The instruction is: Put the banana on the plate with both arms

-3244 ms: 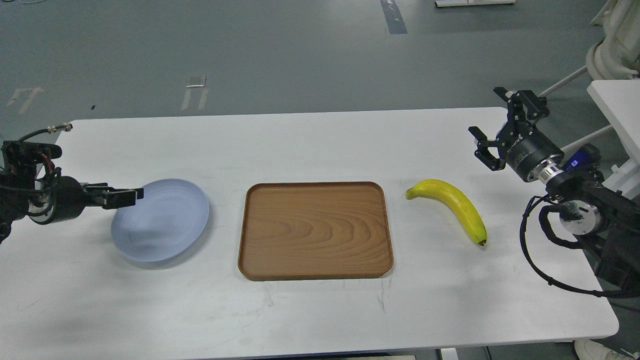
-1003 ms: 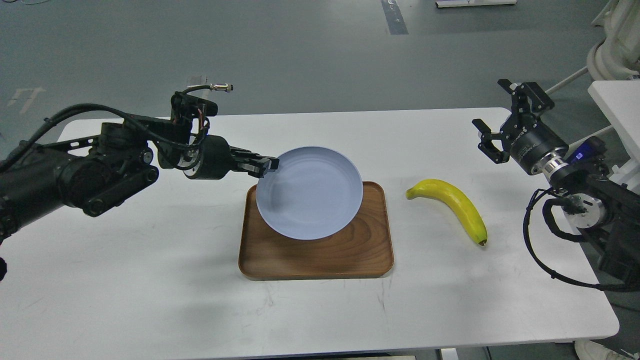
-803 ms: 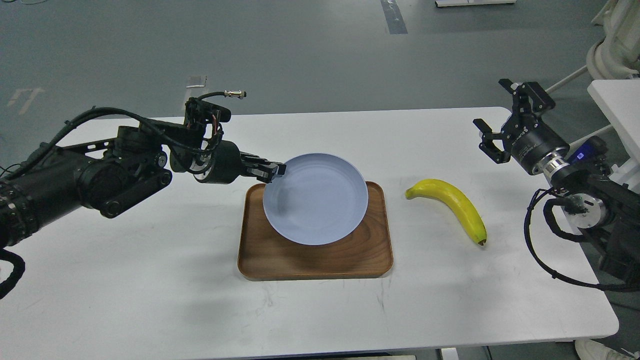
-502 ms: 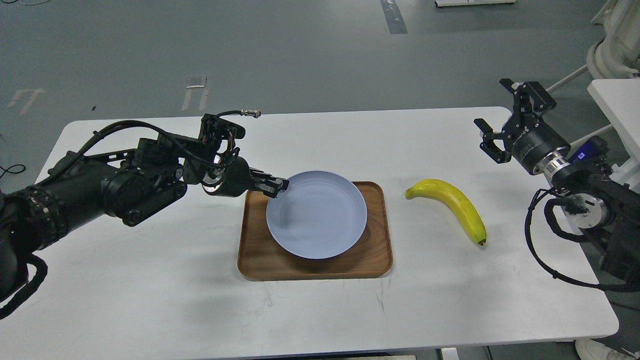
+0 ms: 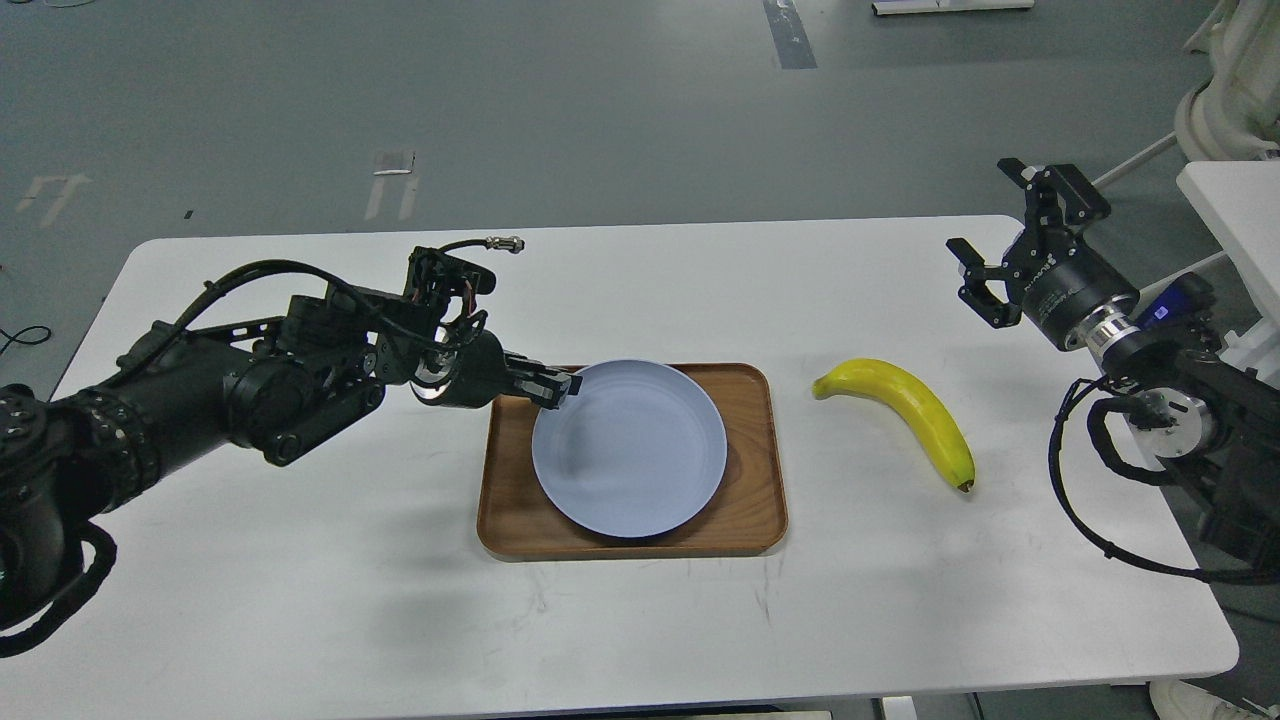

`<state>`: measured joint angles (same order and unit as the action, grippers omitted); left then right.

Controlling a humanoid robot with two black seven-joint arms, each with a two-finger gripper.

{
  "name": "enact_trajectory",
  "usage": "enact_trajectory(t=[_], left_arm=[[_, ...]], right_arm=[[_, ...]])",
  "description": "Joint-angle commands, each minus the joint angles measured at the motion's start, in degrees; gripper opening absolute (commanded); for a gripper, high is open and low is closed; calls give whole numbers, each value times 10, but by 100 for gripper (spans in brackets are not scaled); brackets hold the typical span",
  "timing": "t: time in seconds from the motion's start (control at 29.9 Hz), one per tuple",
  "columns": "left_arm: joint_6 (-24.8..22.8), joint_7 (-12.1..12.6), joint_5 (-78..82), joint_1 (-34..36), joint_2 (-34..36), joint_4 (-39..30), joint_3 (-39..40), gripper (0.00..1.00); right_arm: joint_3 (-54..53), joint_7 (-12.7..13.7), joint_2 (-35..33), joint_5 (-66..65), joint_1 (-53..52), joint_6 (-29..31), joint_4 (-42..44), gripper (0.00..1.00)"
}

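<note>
The pale blue plate point(image 5: 630, 450) lies low over the brown wooden tray point(image 5: 755, 510), near its middle. My left gripper point(image 5: 560, 386) is shut on the plate's upper left rim. The yellow banana point(image 5: 905, 408) lies on the white table to the right of the tray, stem end toward the tray, dark tip toward me. My right gripper point(image 5: 1000, 235) is open and empty, raised above the table's far right corner, well behind and to the right of the banana.
The white table point(image 5: 300, 580) stretches around the tray. A white stand point(image 5: 1235, 210) is off the right edge behind my right arm. Grey floor lies beyond the far edge.
My left arm carried the plate from the table's left side over to the tray and lowered it there. The banana and my right gripper have barely moved.
</note>
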<state>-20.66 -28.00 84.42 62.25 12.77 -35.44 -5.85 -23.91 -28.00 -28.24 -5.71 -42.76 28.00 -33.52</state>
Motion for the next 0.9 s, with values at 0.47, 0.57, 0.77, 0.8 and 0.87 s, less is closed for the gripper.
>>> enact_trajectory(t=[0.47,0.57,0.77,0.8,0.87], left_arm=[[-5,0,-504,56,87,-9,61,98],[-10,0,-603,39,114,-9,92,98],[-73,0,-717,-72,178,-9,256,98],[-73,1,-721,-103,191,-9,296,98],[-73,7,-722,-142,204,-9,338,98]], right_arm=[[0,0,-1,0,1,0,2,100],[0,0,-3,-1,-4,0,0,100],[38,0,-23,-31,-44,0,-4,100],[67,0,-26,-46,-63,0,-5,100],[112,0,-42,-75,-89,0,-8,100]])
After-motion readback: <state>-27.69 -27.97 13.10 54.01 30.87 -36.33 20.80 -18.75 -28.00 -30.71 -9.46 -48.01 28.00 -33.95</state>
